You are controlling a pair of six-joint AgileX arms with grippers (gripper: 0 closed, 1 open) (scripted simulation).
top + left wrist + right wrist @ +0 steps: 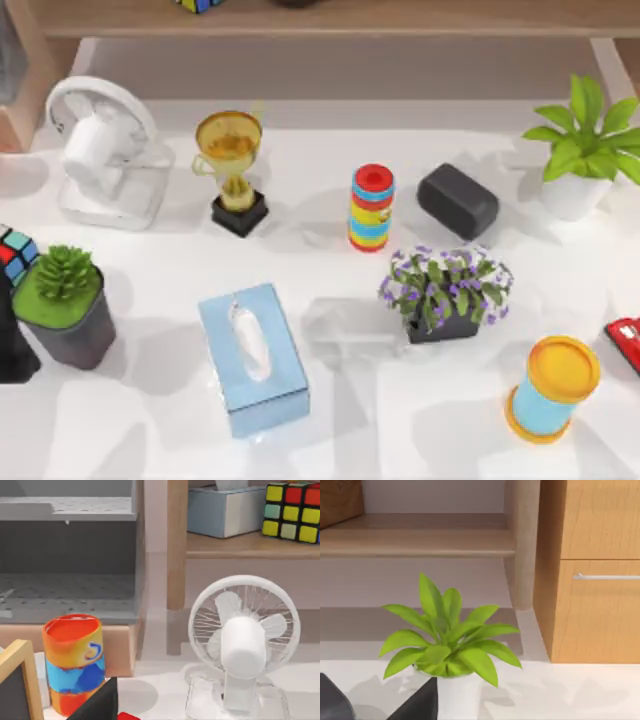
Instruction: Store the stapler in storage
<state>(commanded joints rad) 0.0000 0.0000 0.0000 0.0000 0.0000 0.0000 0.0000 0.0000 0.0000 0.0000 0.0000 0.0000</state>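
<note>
The stapler (625,342) is a small glossy red object at the far right edge of the table in the top view, cut off by the frame, just right of a blue-and-yellow cylinder (552,388). A wooden cabinet with a drawer front and a metal handle (607,576) stands behind the table's right side in the right wrist view. A dark part of my left gripper (97,702) juts in low in the left wrist view, facing a white fan (243,645). A dark part of my right gripper (417,702) shows before a potted green plant (450,645).
The table carries a tissue box (252,358), a purple flower pot (445,292), a dark grey block (457,200), a striped ring stack (371,208), a gold trophy (233,170), a succulent pot (66,305) and a Rubik's cube (15,255). A wooden shelf (330,20) runs along the back.
</note>
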